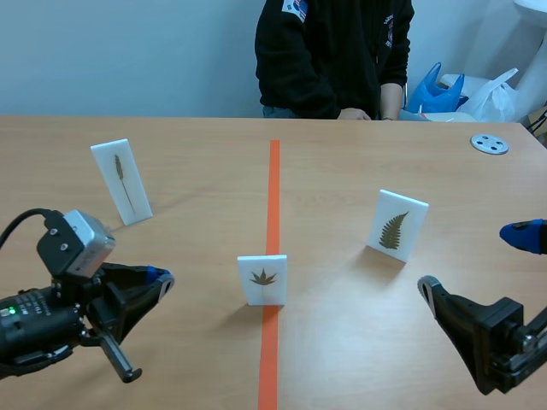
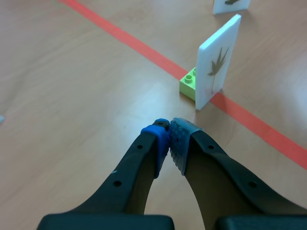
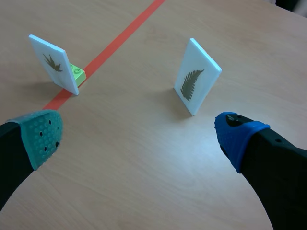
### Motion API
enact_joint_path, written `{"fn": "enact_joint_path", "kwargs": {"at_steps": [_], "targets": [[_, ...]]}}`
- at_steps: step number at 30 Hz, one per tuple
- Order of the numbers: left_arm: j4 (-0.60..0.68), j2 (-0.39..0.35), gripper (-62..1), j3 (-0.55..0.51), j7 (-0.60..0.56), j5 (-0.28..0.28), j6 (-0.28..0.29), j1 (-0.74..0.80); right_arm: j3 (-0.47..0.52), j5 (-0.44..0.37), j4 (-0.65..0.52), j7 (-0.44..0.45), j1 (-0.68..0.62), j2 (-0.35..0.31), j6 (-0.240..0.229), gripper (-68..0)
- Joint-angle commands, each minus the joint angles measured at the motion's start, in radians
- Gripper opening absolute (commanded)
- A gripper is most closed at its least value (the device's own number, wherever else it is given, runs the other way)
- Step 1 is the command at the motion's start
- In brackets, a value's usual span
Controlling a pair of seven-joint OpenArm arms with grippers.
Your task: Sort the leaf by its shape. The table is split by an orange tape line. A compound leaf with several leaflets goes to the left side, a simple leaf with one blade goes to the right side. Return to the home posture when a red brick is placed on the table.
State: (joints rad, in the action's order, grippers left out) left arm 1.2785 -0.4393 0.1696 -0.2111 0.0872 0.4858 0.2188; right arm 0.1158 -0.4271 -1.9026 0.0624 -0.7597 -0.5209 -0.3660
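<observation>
Three white cards stand upright on the table. The card with a narrow single leaf (image 1: 120,181) is on the left side. A card with a fingered leaf (image 1: 262,279) (image 2: 218,62) (image 3: 53,63) stands on the orange tape line (image 1: 273,196), held up by a green brick (image 2: 190,84) (image 3: 76,74). On the right side is a card with a fern leaf (image 1: 397,225) (image 3: 195,76). My left gripper (image 1: 158,282) (image 2: 169,136) is shut on nothing, low and left of the middle card. My right gripper (image 1: 475,261) (image 3: 140,136) is open, short of the fern card.
A person in a dark top (image 1: 333,51) sits across the table with hands at its far edge. A round metal disc (image 1: 490,143) lies at the far right. Blue and white plastic bags (image 1: 444,90) are beyond the table's right corner.
</observation>
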Motion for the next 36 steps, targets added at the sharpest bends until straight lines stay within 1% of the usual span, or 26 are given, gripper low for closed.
{"fn": "enact_joint_path", "kwargs": {"at_steps": [1, 6, 8, 15, 17, 21, 23, 27, 32, 33, 36], "targets": [[0.065, -0.003, -56.8, -0.036, 0.018, 0.031, -0.001, 0.029, 0.005, -0.003, -0.019, 0.015, 0.012, 0.000, 0.000, -1.2], [0.241, -0.013, -56.8, -0.138, 0.125, 0.095, -0.001, 0.146, 0.005, -0.003, -0.019, 0.015, 0.012, 0.000, 0.000, -1.2], [0.308, -0.013, -56.8, -0.177, 0.161, 0.128, -0.001, 0.194, 0.005, -0.003, -0.019, 0.015, 0.012, 0.000, 0.000, -1.2], [0.529, -0.010, -56.8, -0.326, 0.256, 0.214, -0.005, 0.373, 0.005, -0.003, -0.019, 0.015, 0.012, 0.000, 0.000, -1.2], [0.586, 0.001, -56.8, -0.372, 0.280, 0.233, -0.020, 0.423, 0.005, -0.004, -0.019, 0.015, 0.012, 0.000, 0.000, -1.2], [0.698, 0.038, -56.8, -0.463, 0.337, 0.291, -0.057, 0.521, 0.005, -0.004, -0.019, 0.015, 0.012, 0.000, 0.000, -1.2], [0.749, 0.063, -56.8, -0.508, 0.362, 0.295, -0.060, 0.561, 0.005, -0.004, -0.019, 0.015, 0.012, 0.000, 0.000, -1.2], [0.825, 0.120, -56.8, -0.576, 0.407, 0.295, -0.144, 0.620, 0.005, -0.004, -0.019, 0.015, 0.012, 0.000, 0.000, -1.2], [0.842, 0.186, -56.8, -0.631, 0.468, 0.301, -0.277, 0.634, 0.005, -0.004, -0.019, 0.015, 0.012, 0.000, 0.000, -1.2], [0.842, 0.198, -56.8, -0.641, 0.467, 0.314, -0.288, 0.634, 0.005, -0.004, -0.019, 0.015, 0.012, 0.000, 0.000, -1.2], [0.842, 0.212, -56.8, -0.653, 0.466, 0.338, -0.290, 0.634, 0.005, -0.004, -0.019, 0.015, 0.012, 0.000, 0.000, -1.2]]}}
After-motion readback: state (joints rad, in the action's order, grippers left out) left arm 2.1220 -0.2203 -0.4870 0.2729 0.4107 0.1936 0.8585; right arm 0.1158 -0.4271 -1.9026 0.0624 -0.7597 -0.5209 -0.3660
